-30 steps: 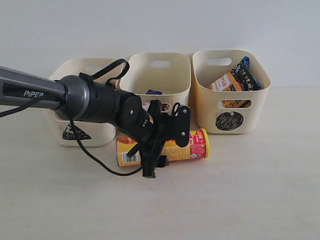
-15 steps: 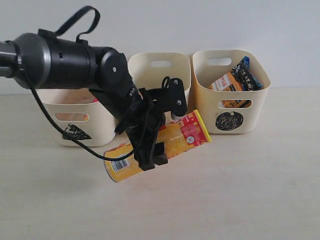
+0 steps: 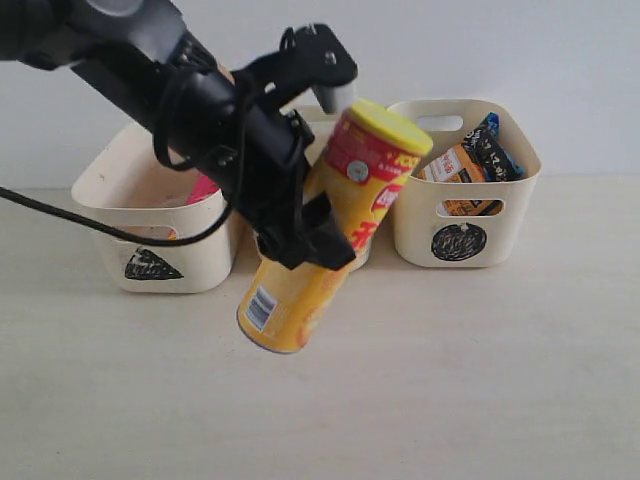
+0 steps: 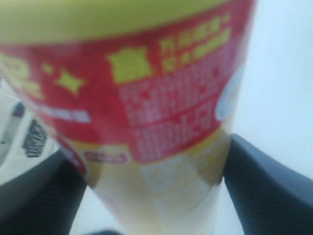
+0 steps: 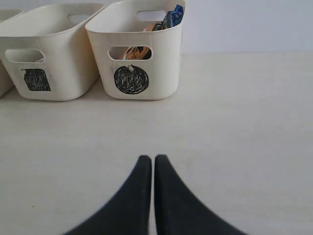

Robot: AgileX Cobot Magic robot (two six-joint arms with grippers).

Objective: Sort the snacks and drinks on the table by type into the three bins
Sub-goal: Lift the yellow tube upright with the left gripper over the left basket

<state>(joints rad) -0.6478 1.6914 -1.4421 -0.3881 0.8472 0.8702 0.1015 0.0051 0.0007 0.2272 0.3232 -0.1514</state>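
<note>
My left gripper [image 3: 325,225] is shut on the yellow chip tube [image 3: 365,190], which hangs tilted above the table, red end up, in front of the middle bin. In the left wrist view the tube [image 4: 161,98] fills the frame between both dark fingers [image 4: 264,181]. A pink tube [image 3: 205,188] shows inside the triangle bin [image 3: 150,265]. The circle bin [image 3: 465,220] holds the orange bag [image 3: 455,165] and the blue-and-black bag [image 3: 490,145]. The square bin [image 5: 54,54] is mostly hidden in the exterior view. The drink cartons are hidden. My right gripper [image 5: 152,159] is shut and empty above bare table.
The three bins stand in a row against a white wall. The left arm and its black cable [image 3: 60,205] cross over the triangle bin. The circle bin [image 5: 142,54] stands ahead of the right gripper.
The left gripper closed on the yellow tube lying on the table, lifted it and swung it from lying flat to steeply tilted, red end up.
</note>
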